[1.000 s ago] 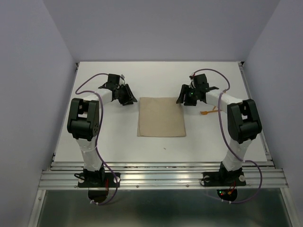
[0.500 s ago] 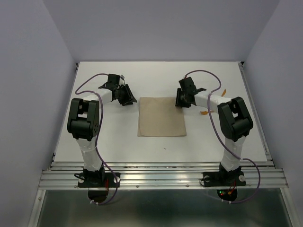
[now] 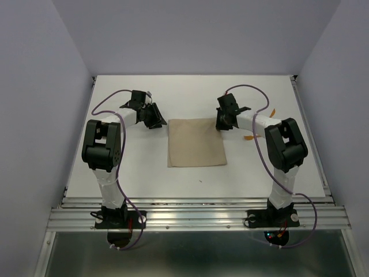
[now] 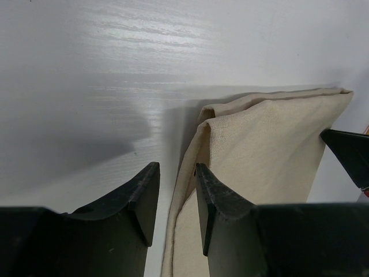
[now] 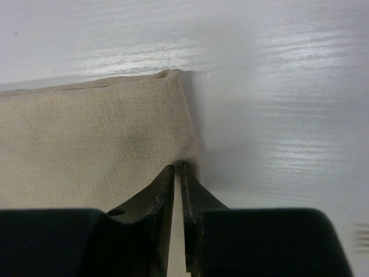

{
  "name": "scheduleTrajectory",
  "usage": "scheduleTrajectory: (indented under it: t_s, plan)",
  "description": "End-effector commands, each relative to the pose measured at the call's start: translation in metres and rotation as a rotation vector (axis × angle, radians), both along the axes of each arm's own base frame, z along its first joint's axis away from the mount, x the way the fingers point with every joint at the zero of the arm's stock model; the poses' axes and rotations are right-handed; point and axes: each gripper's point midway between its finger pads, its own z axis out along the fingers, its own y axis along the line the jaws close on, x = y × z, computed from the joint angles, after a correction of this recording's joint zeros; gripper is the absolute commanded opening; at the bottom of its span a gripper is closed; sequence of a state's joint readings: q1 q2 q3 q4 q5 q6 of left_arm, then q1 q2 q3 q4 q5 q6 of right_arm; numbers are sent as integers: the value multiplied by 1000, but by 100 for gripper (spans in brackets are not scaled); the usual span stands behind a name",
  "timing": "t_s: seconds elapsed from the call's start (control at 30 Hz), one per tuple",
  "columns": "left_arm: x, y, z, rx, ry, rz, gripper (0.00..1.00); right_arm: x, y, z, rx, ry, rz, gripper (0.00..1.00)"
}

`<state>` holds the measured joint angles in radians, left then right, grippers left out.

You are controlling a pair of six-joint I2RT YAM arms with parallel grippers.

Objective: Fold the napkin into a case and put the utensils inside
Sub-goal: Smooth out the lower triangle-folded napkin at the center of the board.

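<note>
Napkin (image 3: 196, 142) lies flat on the desk (image 3: 144, 179). My right end effector (image 5: 179, 173) has just pinched shut on its far-right corner. The left end effector (image 4: 176, 173) stays spread at the far-left corner. I judge the fold not yet begun.

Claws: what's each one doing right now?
Left claw: open, holding nothing, beside the napkin's edge.
Right claw: closed on the napkin's edge.

Both my arms are reaching forward with elbows bent, forearms angling inward toward each other. My left hand (image 4: 176, 173) is sitting low, its jaws standing partly apart. My right hand (image 5: 179, 168) is pinching its jaws closed.
</note>
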<state>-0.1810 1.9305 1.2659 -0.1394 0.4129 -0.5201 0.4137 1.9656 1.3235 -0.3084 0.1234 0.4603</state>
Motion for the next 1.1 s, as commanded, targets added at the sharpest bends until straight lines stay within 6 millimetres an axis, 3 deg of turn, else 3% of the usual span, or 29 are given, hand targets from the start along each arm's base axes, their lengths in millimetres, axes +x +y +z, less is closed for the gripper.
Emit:
scheduleTrajectory:
  t_s: [0.0,0.07,0.1,0.23,0.4,0.73,0.93,1.07]
  plan:
    - [3,2,23,2,-63,-9,42,13,2,48,4,-117,0,29]
    - [3,3,22,6,-63,-6,42,22,-2,50,-29,-136,-7,47]
    - [3,3,23,7,-64,-5,42,23,-4,49,-47,-131,-11,51]
    - [4,5,27,16,-73,0,42,35,-16,42,-139,-135,-32,56]
    - [4,5,28,20,-73,-1,42,46,-6,40,-149,-144,-9,56]
    - [4,5,25,22,-68,-2,42,47,15,28,-139,-121,39,61]
    - [4,6,23,24,-64,-2,42,48,22,25,-157,-122,45,55]
    - [3,5,23,21,-63,-3,42,51,20,11,-185,-100,38,45]
